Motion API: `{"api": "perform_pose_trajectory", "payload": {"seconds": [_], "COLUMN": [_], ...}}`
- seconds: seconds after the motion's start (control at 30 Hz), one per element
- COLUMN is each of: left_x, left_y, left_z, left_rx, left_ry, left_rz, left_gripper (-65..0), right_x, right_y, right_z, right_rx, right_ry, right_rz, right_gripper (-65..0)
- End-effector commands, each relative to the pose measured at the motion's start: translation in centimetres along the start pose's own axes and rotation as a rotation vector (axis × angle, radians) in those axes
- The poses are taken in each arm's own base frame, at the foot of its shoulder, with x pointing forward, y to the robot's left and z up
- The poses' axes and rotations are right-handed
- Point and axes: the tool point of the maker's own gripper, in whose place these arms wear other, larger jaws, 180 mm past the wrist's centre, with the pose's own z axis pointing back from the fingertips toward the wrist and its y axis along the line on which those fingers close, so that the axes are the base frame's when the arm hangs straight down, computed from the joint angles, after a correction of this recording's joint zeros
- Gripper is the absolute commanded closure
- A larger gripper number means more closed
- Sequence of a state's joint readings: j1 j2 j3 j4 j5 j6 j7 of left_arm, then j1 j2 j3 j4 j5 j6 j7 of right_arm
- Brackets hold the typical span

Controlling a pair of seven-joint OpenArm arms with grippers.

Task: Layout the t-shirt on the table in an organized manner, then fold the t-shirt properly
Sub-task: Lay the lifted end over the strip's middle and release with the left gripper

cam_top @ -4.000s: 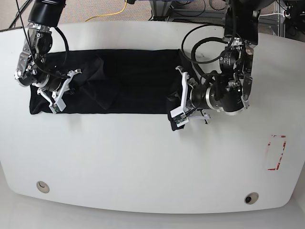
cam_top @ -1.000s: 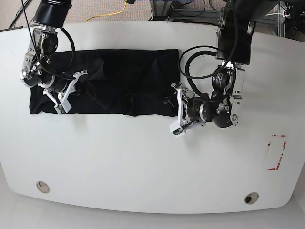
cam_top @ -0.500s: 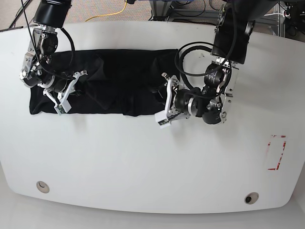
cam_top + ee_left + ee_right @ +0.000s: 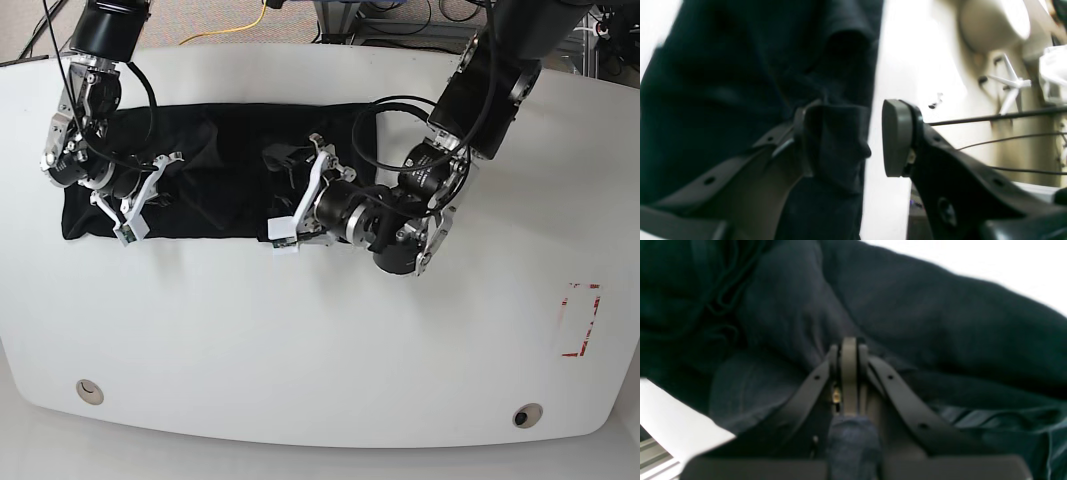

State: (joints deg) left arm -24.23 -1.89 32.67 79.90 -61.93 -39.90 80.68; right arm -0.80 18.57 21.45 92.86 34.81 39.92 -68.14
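Observation:
The black t-shirt (image 4: pixel 215 165) lies as a long band across the far left of the white table (image 4: pixel 300 340). My left gripper (image 4: pixel 297 200) hovers over the band's middle. In the left wrist view the left gripper (image 4: pixel 850 138) stands open: a fold of the t-shirt (image 4: pixel 740 66) drapes over one finger, and a bright gap separates it from the bare pad (image 4: pixel 897 136) opposite. Near the shirt's left end, my right gripper (image 4: pixel 145 195) is shut. The right wrist view shows the right gripper (image 4: pixel 849 346) with jaws pressed together on t-shirt (image 4: pixel 940 323) cloth.
A red tape rectangle (image 4: pixel 580 320) marks the table's right side. Two round grommet holes (image 4: pixel 90 391) (image 4: pixel 527 414) sit near the front edge. Cables and a yellow cord (image 4: pixel 245 25) lie on the floor behind the table. The left arm's black cable loops over the shirt's right end.
My left arm has swept left from the shirt's right end to its middle, dragging a fold of cloth along, and its jaws have widened. The right arm has stayed put.

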Motion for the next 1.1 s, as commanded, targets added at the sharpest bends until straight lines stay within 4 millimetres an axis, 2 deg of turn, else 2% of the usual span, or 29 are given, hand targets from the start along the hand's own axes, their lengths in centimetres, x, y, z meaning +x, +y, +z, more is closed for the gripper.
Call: {"api": "perform_pose_trajectory", "payload": {"seconds": [0.0,0.13,0.3,0.37,0.6,0.7,0.83,1.0,1.07], "left_x": [2.8,3.9,3.5,3.4,0.8,-0.4,-2.0,-3.2,-3.1], "left_y": [-0.9,-1.2,0.4,1.4,5.5,6.8,7.3,7.3,7.4], "left_z": [0.8,1.9,4.7,6.4,12.8,14.2,13.9,12.5,11.7], "left_rx": [-0.02,0.006,0.082,0.128,0.309,0.367,0.38,0.383,0.392], "left_ry": [-0.052,-0.071,-0.093,-0.116,-0.169,-0.166,-0.153,-0.12,-0.119], "left_rz": [-0.07,-0.129,-0.124,-0.11,-0.01,0.023,0.059,0.075,0.069], "left_gripper": [-25.8,-25.8,-25.8,-25.8,-25.8,-25.8,-25.8,-25.8,-25.8], "right_x": [1.5,1.6,1.6,1.6,1.6,1.6,1.6,1.6,1.6], "right_y": [-0.5,-0.5,-0.5,-0.5,-0.6,-0.6,-0.6,-0.5,-0.5], "right_z": [0.7,0.7,0.7,0.7,0.8,0.8,0.8,0.8,0.8], "right_rx": [-0.012,-0.012,-0.012,-0.012,-0.015,-0.015,-0.016,-0.015,-0.015], "right_ry": [-0.047,-0.048,-0.048,-0.048,-0.051,-0.051,-0.051,-0.052,-0.052], "right_rz": [0.018,0.018,0.018,0.018,0.018,0.018,0.017,0.016,0.016], "right_gripper": [0.0,0.0,0.0,0.0,0.0,0.0,0.0,0.0,0.0]}}
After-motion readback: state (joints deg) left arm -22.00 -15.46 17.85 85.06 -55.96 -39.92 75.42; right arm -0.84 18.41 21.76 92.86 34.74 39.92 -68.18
